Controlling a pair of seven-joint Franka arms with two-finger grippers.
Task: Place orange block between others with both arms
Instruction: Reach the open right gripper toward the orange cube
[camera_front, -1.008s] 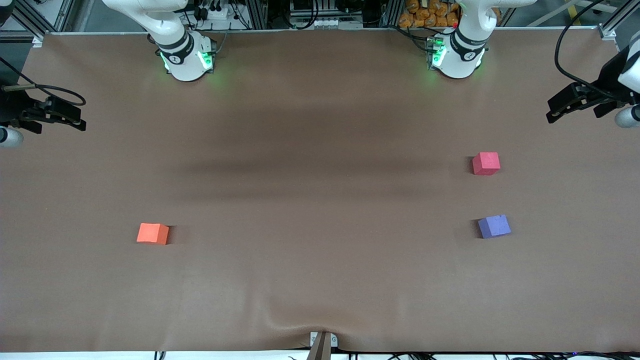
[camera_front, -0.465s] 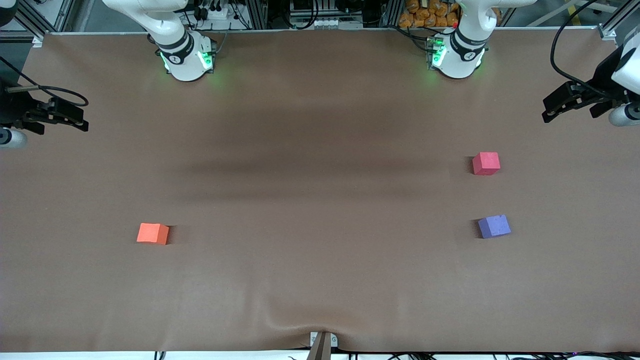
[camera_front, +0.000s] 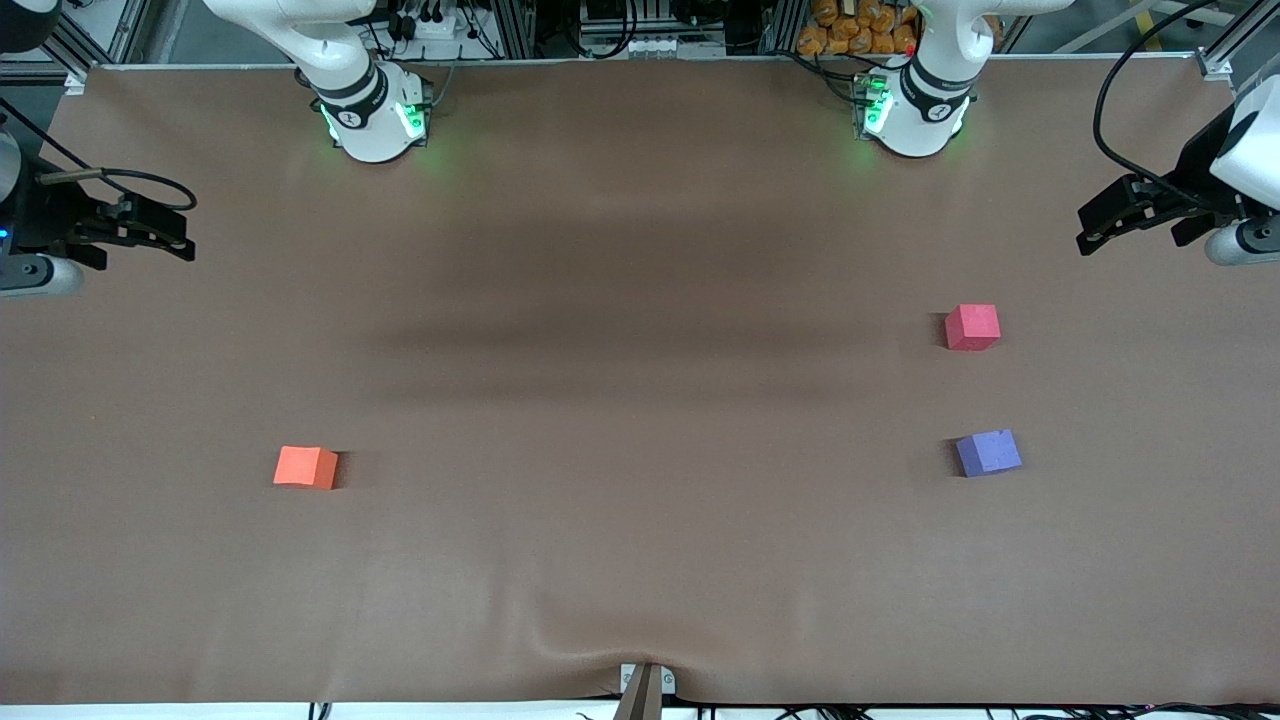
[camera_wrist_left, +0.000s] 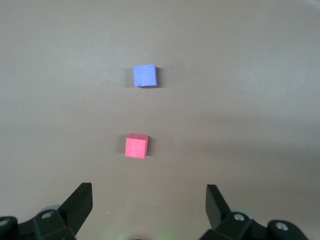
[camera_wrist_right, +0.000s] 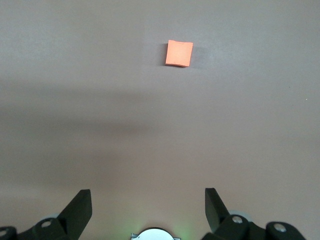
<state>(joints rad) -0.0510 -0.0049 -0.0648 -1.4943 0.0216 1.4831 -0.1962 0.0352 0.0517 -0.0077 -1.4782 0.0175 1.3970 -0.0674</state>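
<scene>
Small bright orange matte foam cube (camera_front: 306, 467) looks light, squashy; pinch opposite flat sides; right pincer (camera_front: 160, 232) and left pincer (camera_front: 1110, 218) both spread, empty, above the tabletop (camera_front: 640, 420) ends

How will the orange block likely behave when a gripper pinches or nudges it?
The orange block looks like matte foam, so it is probably light and may squash slightly under a pinch. Its flat faces and square edges suggest it will slide on the brown table cover instead of rolling. The dull surface hints at decent grip, so slipping seems unlikely.
</scene>
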